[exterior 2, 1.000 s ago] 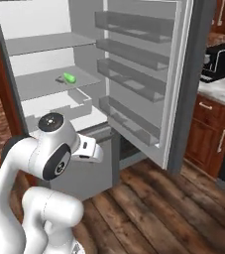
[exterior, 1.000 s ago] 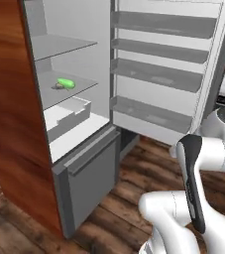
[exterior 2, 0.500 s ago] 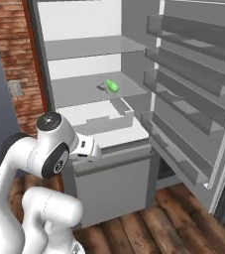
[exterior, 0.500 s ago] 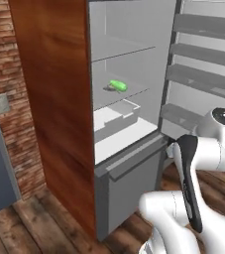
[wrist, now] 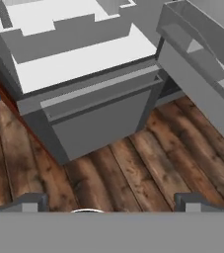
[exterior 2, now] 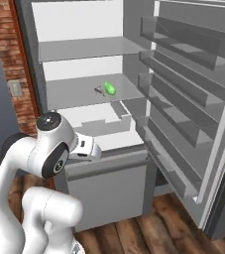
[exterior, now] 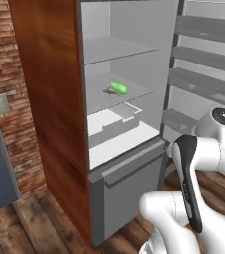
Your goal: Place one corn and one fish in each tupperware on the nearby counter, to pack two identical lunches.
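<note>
Bright green corn cob: the small, smooth-looking cob [exterior: 118, 88] [exterior 2: 110, 89] lies on its side on the middle grey shelf [exterior: 134, 94] of the open fridge, towards the shelf's front half.
Dark-grey fish: a slim dark shape [exterior 2: 99, 90] [exterior: 109, 91] lies just beside the cob; whether the two touch I cannot tell.
Handling, corn: probably light and stiff; rounded, so it may roll. Best taken across its middle, with the jaws squeezing the short way.
Handling, fish: probably light, thin and flat on the shelf, so harder to get the fingers under; the thicker body looks a safer hold than the tail.
Two-finger gripper: the dark gripper [wrist: 111, 201] is spread wide and holds nothing; it points down at the brown wooden plank floor [wrist: 148, 163] in front of the grey bottom freezer drawer [wrist: 101, 116].
Edges: the shelf above the cob leaves only a low gap, so an approach from the front seems best.
Open room: the fridge door with its grey racks [exterior 2: 183, 114] stands open to the right; the reddish-brown wooden side panel [exterior: 49, 99] bounds the left. The front is free.
Pale tray insert: a boxy white-grey bin [exterior: 111, 121] sits on the level below the cob.
</note>
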